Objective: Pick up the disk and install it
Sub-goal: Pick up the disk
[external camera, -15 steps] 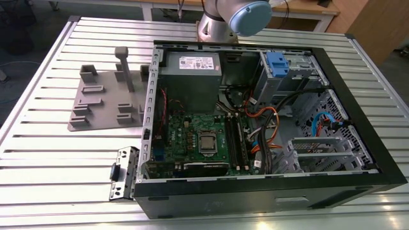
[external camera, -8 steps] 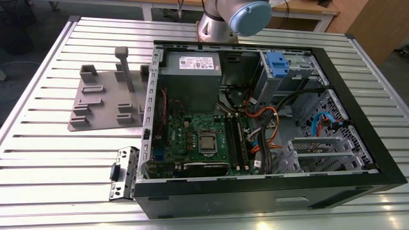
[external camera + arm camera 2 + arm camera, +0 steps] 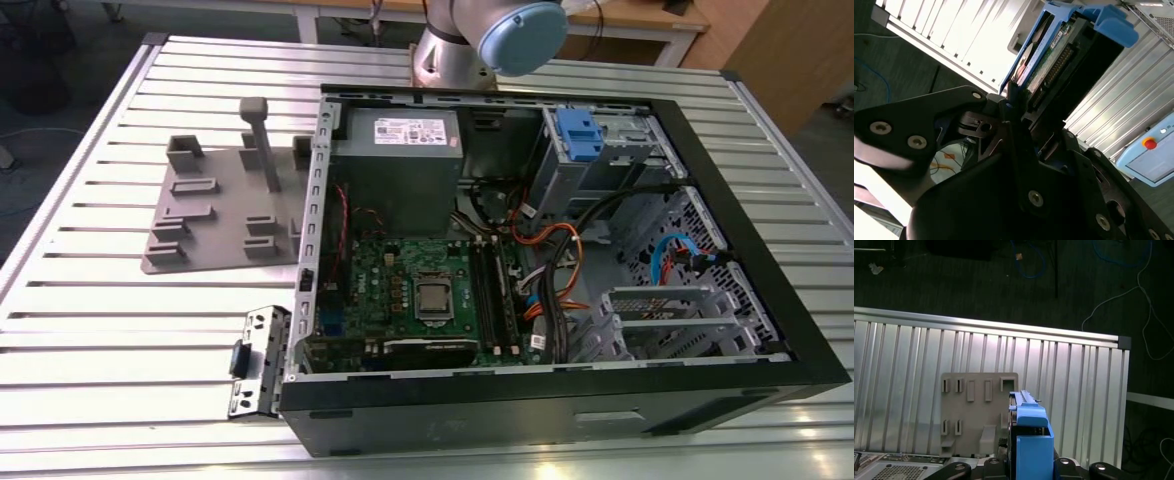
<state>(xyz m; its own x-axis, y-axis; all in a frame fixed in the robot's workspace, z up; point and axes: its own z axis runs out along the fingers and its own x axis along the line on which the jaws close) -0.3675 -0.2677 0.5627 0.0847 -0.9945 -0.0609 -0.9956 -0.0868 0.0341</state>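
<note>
Second wrist view: gripper point(image 3: 1021, 102) clenched on disk point(image 3: 1054, 60), held clear of table point(image 3: 1079, 390), grey fixture point(image 3: 974, 410) beyond. Pick done, install pending (I judged); it needed carrier squared to bay point(image 3: 587, 160), one o'clock in case point(image 3: 703, 170).

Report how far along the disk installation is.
Done: the silver hard drive in its blue plastic carrier is picked up, clamped in the black gripper, off the grey holder plate. In hand: it hangs above the ribbed metal table. Left: it is not yet in the open black computer case.
</note>
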